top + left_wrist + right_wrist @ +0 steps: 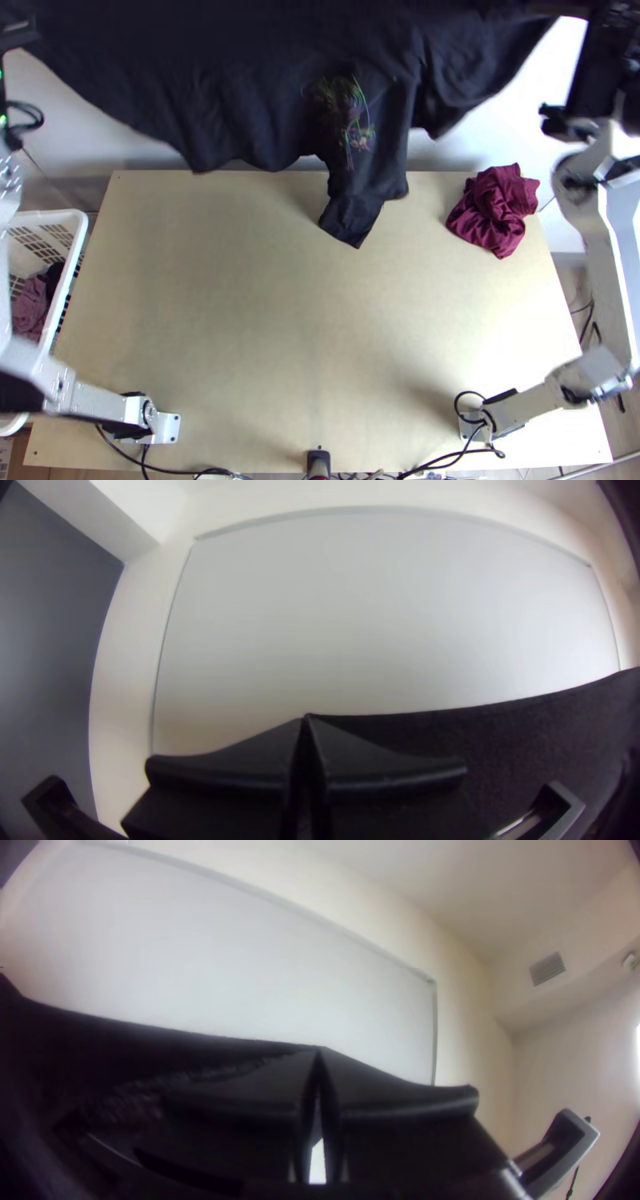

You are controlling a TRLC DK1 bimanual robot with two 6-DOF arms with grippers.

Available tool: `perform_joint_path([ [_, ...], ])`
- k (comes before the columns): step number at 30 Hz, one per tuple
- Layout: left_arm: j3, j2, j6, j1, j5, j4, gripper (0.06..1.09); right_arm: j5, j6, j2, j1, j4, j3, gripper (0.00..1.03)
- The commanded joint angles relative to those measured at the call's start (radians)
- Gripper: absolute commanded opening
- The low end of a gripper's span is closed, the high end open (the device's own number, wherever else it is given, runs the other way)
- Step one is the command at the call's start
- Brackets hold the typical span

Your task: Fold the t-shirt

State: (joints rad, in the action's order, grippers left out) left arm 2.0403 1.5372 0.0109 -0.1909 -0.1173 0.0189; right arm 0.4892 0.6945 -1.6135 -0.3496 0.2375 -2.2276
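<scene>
Black t-shirt [264,100] hanging aloft ahead of its fold

The t-shirt is stretching across the top of the overhead frame, its floral print [346,112] showing near upper centre. The left gripper [305,721] and the right gripper [319,1051] are holding it well apart along one edge, the jaws of both clenched on the fabric. That wide grip is probably serving to draw the edge taut and let gravity pull out creases before the garment is laid down. A narrow tail is resting on the wooden surface [240,320] at upper centre, likely helping to anchor the cloth for lowering. Bunched maroon cloth [498,210] is sitting at upper right, apart from the t-shirt, perhaps leaving the middle for folding. At the left edge, a white basket [77,240] is holding more clothing [30,310], seemingly keeping it out of the work area.
</scene>
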Motion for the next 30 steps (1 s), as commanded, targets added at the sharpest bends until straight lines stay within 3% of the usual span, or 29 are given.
perform_joint_path([
  [1,-0.244,-0.301,0.023,0.011,0.08,-0.039,0.1,0.035,0.034,0.188,-0.146,-0.107,0.071,0.03],
  [6,-0.417,-0.529,0.023,0.018,0.096,-0.05,0.1,0.074,0.086,0.314,-0.227,-0.136,0.115,0.03],
  [13,-0.58,-0.778,-0.003,0.004,0.093,-0.074,0.1,0.104,0.109,0.469,-0.241,-0.176,0.103,0.03],
  [22,-0.582,-0.991,-0.009,-0.01,0.084,-0.137,0.1,0.155,0.163,0.54,-0.229,-0.182,-0.043,0.03],
  [30,-0.589,-1.08,-0.038,-0.012,0.084,-0.174,0.1,0.178,0.128,0.596,-0.229,-0.28,-0.018,0.03],
])
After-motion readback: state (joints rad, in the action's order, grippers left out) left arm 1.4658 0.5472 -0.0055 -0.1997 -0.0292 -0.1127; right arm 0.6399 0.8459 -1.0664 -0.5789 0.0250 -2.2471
